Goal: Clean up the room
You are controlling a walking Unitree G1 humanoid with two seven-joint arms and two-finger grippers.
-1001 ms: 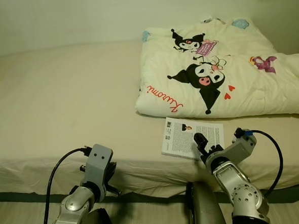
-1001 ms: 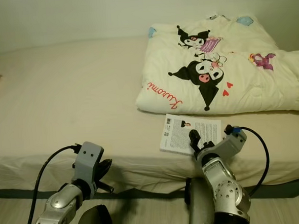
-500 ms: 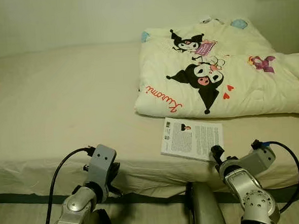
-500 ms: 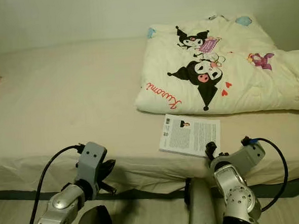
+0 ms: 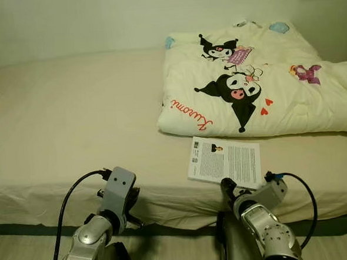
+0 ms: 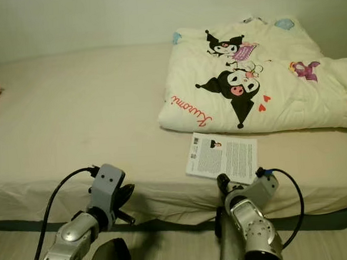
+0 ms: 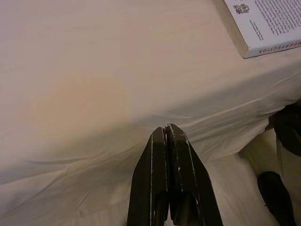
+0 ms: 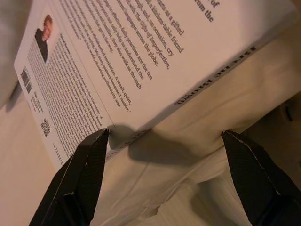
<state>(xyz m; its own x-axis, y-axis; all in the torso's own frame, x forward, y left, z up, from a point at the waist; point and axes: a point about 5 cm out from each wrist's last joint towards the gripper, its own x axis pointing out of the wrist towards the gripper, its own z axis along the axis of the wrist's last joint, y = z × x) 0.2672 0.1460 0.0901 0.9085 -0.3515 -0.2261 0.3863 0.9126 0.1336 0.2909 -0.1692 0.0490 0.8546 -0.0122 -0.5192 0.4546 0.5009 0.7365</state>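
Book (image 5: 224, 161): white paperback, lying flat and closed, back cover up.
Cover: dense black text, a small portrait photo at one corner, barcode and QR code along one edge.
Spine: white with dark lettering, facing the bed's front edge.
Location: on the beige bed (image 5: 73, 124), near the front edge, just in front of the folded quilt (image 5: 247, 90).
Quilt: cream, printed with black cartoon figures and red script, lying folded on the bed's right half.
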